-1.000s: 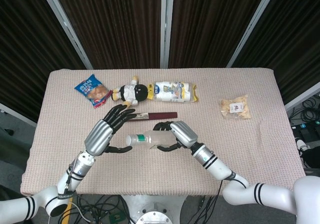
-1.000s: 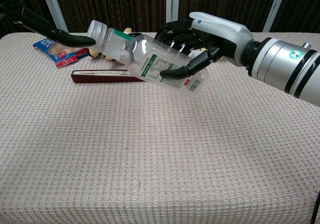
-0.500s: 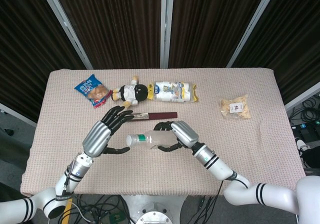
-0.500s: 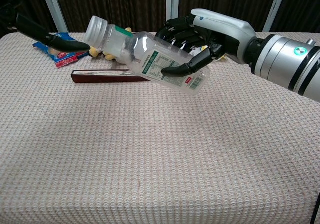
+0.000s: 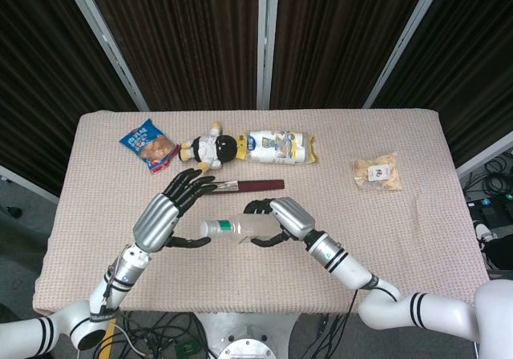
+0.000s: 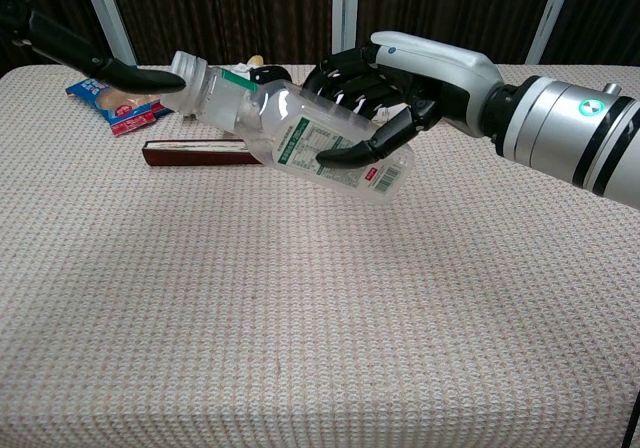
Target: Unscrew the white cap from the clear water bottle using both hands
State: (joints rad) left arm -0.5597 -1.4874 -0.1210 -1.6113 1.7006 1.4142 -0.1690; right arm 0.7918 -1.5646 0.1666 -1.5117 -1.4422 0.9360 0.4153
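Bottle point(image 6: 300, 133) lower than before in right hand's point(image 6: 400, 83) grip, left hand point(image 5: 164, 215) spread, fingertip at cap point(image 6: 188, 70).

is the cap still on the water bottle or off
On: the white cap sits on the neck of the water bottle, which the right hand holds tilted.

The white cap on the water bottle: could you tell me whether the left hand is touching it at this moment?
Touching. In the chest view a finger of the left hand lies against the white cap with no gap showing, while the right hand holds the bottle off the table.
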